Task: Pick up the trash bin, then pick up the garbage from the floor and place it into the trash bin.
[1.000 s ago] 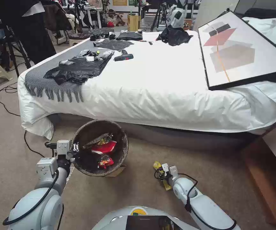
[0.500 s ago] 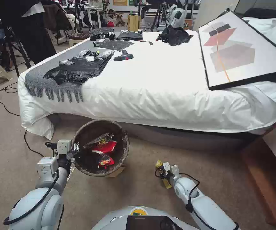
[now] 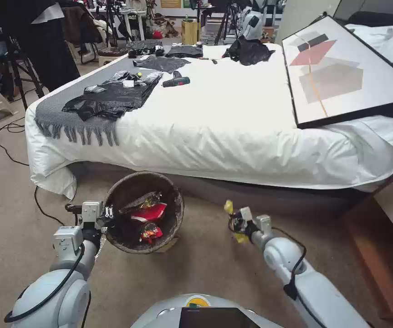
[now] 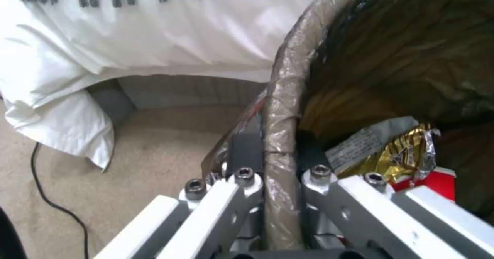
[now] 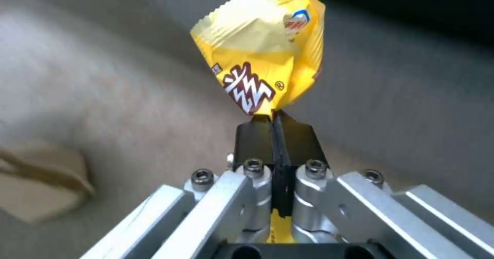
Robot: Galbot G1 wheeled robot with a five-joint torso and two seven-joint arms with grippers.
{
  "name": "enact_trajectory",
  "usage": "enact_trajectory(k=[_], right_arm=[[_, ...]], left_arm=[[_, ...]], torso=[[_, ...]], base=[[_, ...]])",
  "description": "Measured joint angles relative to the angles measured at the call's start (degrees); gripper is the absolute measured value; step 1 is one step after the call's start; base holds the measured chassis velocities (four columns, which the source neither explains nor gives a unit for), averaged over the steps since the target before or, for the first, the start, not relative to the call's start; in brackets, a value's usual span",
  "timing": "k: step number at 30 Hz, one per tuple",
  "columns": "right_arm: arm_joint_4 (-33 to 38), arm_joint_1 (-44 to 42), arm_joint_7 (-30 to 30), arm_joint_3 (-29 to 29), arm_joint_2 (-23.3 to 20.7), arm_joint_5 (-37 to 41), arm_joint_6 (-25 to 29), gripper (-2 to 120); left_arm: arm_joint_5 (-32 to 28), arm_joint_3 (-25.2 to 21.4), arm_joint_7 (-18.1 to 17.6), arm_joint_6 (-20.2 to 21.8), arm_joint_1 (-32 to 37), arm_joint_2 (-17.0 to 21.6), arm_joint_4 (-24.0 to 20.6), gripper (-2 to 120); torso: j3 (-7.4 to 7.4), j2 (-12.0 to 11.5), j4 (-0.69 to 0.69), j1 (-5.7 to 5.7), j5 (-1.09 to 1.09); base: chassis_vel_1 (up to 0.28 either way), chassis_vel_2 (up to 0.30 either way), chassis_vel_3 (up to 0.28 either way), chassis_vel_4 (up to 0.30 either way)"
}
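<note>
On the left, the left pincer [image 3: 106,212] is pressed onto the rim of the trash bin [image 3: 143,210], one finger inside and one outside, with the dark bag liner caught between them; the left wrist view shows this grip closely [image 4: 280,181]. The bin hangs near the foot of the bed [image 3: 205,123], tilted so that its mouth faces up and toward the robot, which I judge is meant to give the other arm an easy opening. Inside the bin lie a flat red packet [image 3: 148,212] and a shiny snack wrapper [image 4: 396,151], so part of the garbage is already collected. A flat brown paper bag [image 3: 169,243] peeks from under the bin on the floor. To the right of the bin, the right pincer [image 3: 233,222] is above the carpet, pinching a yellow wrapper [image 5: 262,66] around its middle, so parts of it stick out on both sides of the fingers. The wrapper is well apart from the bin's mouth and must still travel left before it can be let go.
</note>
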Motion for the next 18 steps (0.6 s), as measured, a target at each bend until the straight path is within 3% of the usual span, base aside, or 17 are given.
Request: enact_trajectory(k=[2,9,18], right_arm=[[1.44,-0.02,-0.68,0.80,-0.43,0.25,0.00,0],[16.15,2.12,-4.39,5.79,-4.31,7.37,-0.26,0],[24.41,9.34,-6.88,3.20,-7.06,17.14,-3.41,0]], left_arm=[[0.02,0.00,-0.01,0.00,0.06,-0.04,0.00,2],[0.27,0.34,0.00,0.00,0.01,-0.15,0.00,2],[0.32,0.43,0.00,0.03,0.11,0.18,0.00,2]], torso=[[0.00,0.00,-0.01,0.00,-0.01],[0.00,0.00,0.00,0.00,-0.01],[0.01,0.00,-0.01,0.00,-0.02]], base=[[0.000,0.000,0.000,0.000],[0.000,0.000,0.000,0.000],[0.000,0.000,0.000,0.000]])
